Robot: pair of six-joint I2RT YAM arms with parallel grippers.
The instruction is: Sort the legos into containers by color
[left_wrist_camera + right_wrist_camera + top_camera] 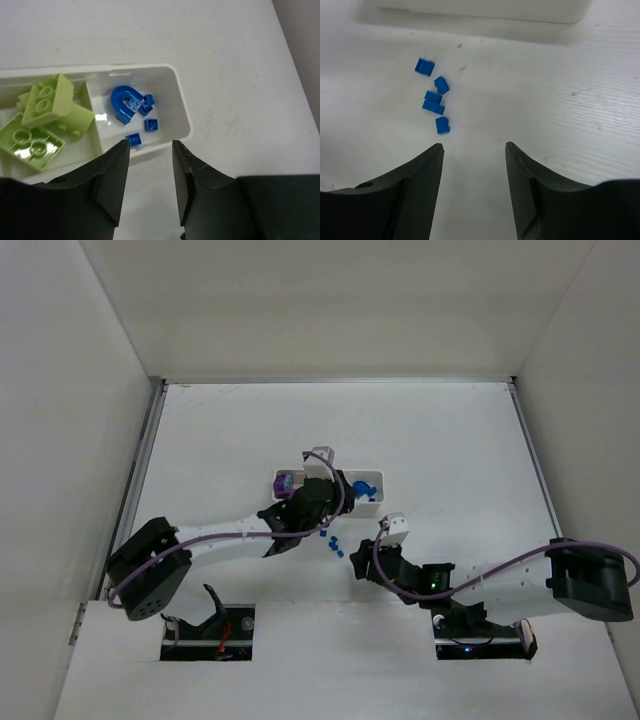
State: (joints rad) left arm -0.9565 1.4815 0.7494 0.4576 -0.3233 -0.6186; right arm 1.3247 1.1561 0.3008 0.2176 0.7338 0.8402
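The light is bright and even. The top view is a little soft, and the table (220,440) is nearly washed out. Left wrist view: small glare on the tray (183,107) floor at centre-left and on the lime bricks (45,100). Right wrist view: a soft shadow along the upper edge, blurred fingers (420,195) at the bottom.

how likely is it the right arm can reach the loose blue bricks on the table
Probably yes: the right gripper hangs open just short of the loose blue bricks, with only bare table between them. The left gripper is at the white tray, out of the way.
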